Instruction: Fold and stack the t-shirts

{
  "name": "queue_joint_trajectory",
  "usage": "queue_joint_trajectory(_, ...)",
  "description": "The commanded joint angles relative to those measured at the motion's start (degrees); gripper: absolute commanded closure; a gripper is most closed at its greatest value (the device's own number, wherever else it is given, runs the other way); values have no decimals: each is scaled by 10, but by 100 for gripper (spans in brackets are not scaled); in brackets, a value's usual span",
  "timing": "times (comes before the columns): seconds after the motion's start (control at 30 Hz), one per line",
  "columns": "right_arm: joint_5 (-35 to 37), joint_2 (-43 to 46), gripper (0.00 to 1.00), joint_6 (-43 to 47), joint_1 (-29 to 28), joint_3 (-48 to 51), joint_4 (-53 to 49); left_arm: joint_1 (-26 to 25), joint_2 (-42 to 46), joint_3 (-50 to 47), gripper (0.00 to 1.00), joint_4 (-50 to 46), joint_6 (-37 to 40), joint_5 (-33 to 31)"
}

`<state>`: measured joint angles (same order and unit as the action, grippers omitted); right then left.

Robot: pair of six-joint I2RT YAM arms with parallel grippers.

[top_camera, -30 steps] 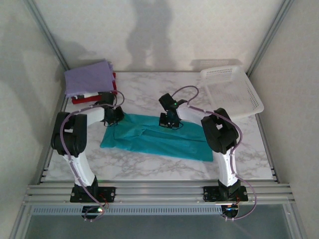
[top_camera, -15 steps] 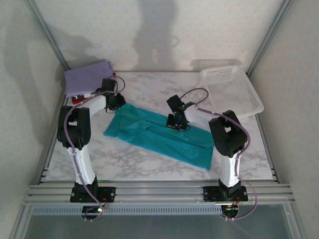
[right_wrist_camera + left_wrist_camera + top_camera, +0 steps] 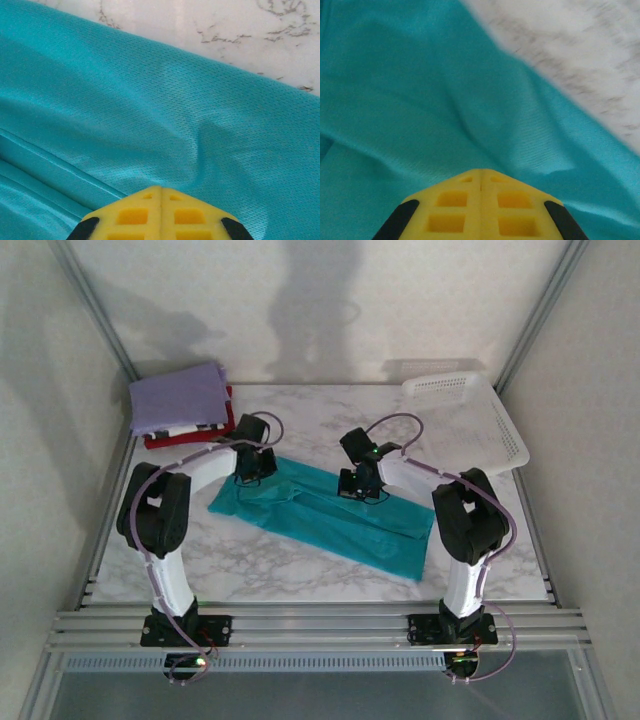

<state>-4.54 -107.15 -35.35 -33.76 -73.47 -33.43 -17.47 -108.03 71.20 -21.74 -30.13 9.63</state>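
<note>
Fingers pressed together — the left claw point(image 3: 480, 171) and right claw point(image 3: 160, 188) each pinch the teal t-shirt point(image 3: 330, 525).

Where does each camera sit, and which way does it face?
Top external: high behind the arms, facing down on the marble table; left arm and right arm show.
Left wrist: on the left arm, close above the teal t-shirt; yellow left claw shut on it.
Right wrist: the same, with the right claw.
Shared: all see t-shirt and table.
</note>
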Motion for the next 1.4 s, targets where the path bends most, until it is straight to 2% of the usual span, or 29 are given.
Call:
queue_joint_trajectory(0.0, 0, 4, 100, 7, 5, 19, -6, 0, -5, 1, 100, -9, -16, -63)
queue_joint_trajectory(0.1, 9, 24, 100, 10, 7, 28, -11, -3, -33, 10, 100, -10, -12, -62)
queue_joint_trajectory(0.2, 17, 47, 100, 12, 12, 35, -20, 7, -78, 32, 100, 23, 5, -26)
queue_joint_trajectory(0.37, 32, 80, 100, 20, 19, 33, -47, 10, -198, 217, 100, -26, 34, 10)
queue_joint_trajectory(0.5, 35, 107, 100, 20, 26, 42, -55, 10, -299, 410, 100, -80, 47, 42)
queue_joint_trajectory(0.57, 38, 114, 100, 20, 26, 44, -62, 5, -326, 483, 100, -87, 46, 56)
queue_joint_trajectory(0.67, 40, 123, 100, 19, 30, 53, -69, -10, -321, 539, 99, -94, 39, 48)
queue_joint_trajectory(0.7, 41, 126, 100, 20, 31, 60, -70, -17, -308, 539, 93, -94, 42, 40)
queue_joint_trajectory(0.8, 37, 126, 100, 19, 41, 78, -65, -31, -262, 501, 92, -95, 44, 13)
queue_joint_trajectory(0.97, 32, 125, 100, 16, 45, 110, -58, -33, -205, 376, 97, -77, 20, -1)
queue_joint_trajectory(1.07, 31, 124, 100, 11, 45, 131, -52, -34, -171, 273, 99, -19, -6, -5)
queue_joint_trajectory(1.27, 7, 126, 100, -5, 46, 177, -39, -37, -159, 190, 100, 42, -10, -59)
queue_joint_trajectory(1.37, 5, 133, 100, -14, 46, 201, -41, -37, -172, 189, 100, 50, -2, -58)
